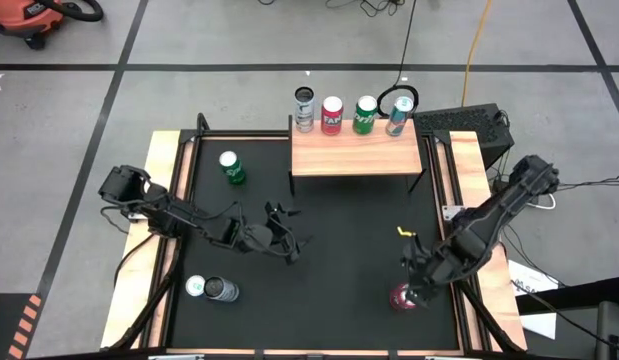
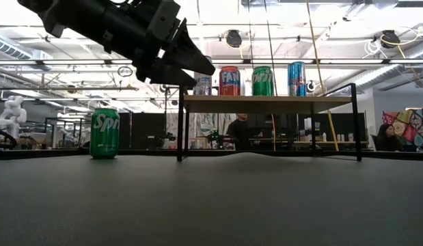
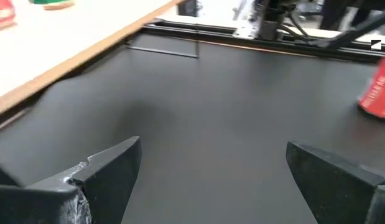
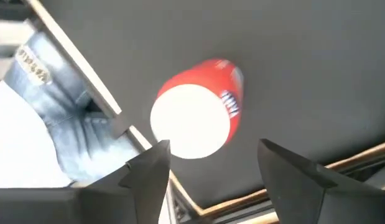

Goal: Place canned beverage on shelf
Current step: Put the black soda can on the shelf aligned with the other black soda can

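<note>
The shelf point(image 1: 357, 152), a light-wood board on black legs, stands at the table's far middle and bears several upright cans point(image 1: 332, 115) along its far edge; it also shows in the low view point(image 2: 266, 102). A red can point(image 1: 404, 297) stands upright near the table's near right corner. My right gripper point(image 1: 417, 280) is open just above it, looking down on its pale top point(image 4: 192, 121), the fingers apart beside the can. My left gripper point(image 1: 291, 240) is open and empty above the table's middle point(image 3: 214, 168). A green can point(image 1: 231, 168) stands at the far left.
One more can lies or stands near the table's near left corner. The green can shows in the low view point(image 2: 104, 133). A person in blue jeans point(image 4: 49, 93) stands beside the table's wooden edge near my right gripper. Bare black tabletop point(image 1: 349, 220) lies before the shelf.
</note>
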Robot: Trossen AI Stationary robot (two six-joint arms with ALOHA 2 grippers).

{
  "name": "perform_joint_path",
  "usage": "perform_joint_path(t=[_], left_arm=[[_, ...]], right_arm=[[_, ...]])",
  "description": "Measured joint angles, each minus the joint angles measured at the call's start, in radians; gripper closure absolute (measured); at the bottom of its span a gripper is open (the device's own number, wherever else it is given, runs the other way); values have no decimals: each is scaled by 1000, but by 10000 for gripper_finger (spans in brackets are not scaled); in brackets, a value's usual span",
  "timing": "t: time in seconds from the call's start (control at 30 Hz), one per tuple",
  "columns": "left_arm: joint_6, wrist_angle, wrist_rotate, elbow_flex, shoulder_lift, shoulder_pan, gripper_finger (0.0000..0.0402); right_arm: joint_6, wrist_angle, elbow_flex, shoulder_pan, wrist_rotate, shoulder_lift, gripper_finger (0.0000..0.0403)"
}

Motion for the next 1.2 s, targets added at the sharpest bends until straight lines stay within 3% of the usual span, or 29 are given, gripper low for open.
perform_joint_path(t=[0.13,0.37,0.7,0.97,1.2], left_arm=[[12,8,67,0,0,19,9],[12,8,69,0,0,42,9],[10,0,69,0,0,44,9],[-51,-29,69,0,0,42,9],[-68,-27,69,0,0,42,9]], right_arm=[[-16,8,20,24,22,8,175],[-101,78,20,51,110,8,175],[-125,64,20,52,106,10,170],[-130,25,20,51,100,52,78],[-120,42,20,51,27,137,8]])
